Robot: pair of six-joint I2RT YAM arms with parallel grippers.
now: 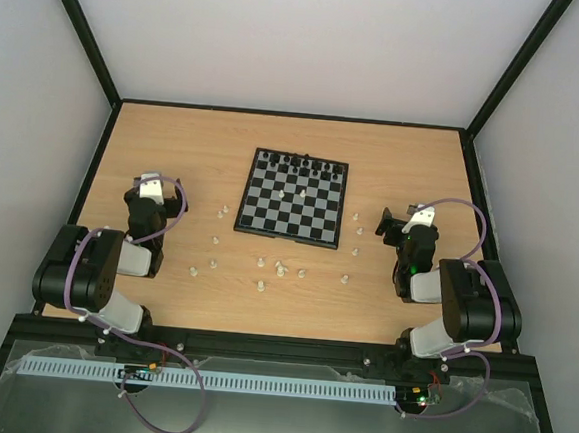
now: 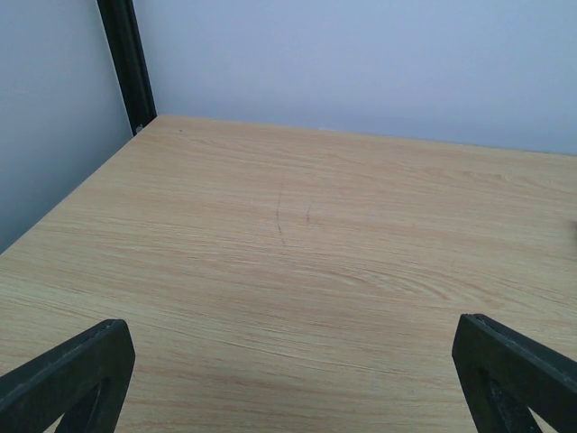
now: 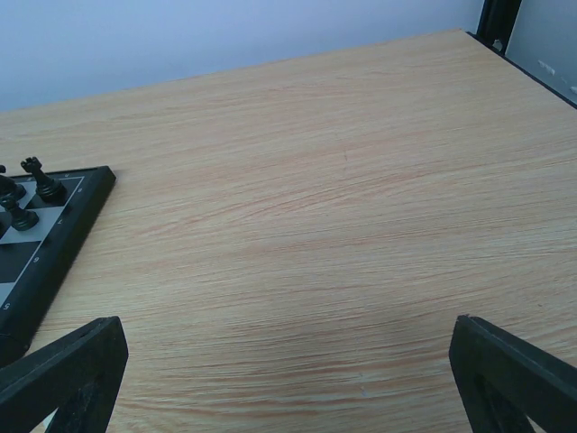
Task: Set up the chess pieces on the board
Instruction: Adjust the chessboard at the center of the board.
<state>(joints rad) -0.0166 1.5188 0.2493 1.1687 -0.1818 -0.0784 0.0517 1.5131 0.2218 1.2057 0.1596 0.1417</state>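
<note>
The board lies mid-table, with black figures along its far rows and two white chess pieces near its middle. Several more white chess pieces are scattered on the wood in front of the board and beside it. My left gripper is over bare table left of the board, open and holding nothing; its wrist view shows only wood between the fingers. My right gripper is to the right of the board, also open and holding nothing. Its wrist view catches the board's corner with a black rook.
Black frame posts and pale walls close in the table on three sides. White pieces stand close to my right gripper, and others lie between my left gripper and the board. A cable tray runs along the near edge.
</note>
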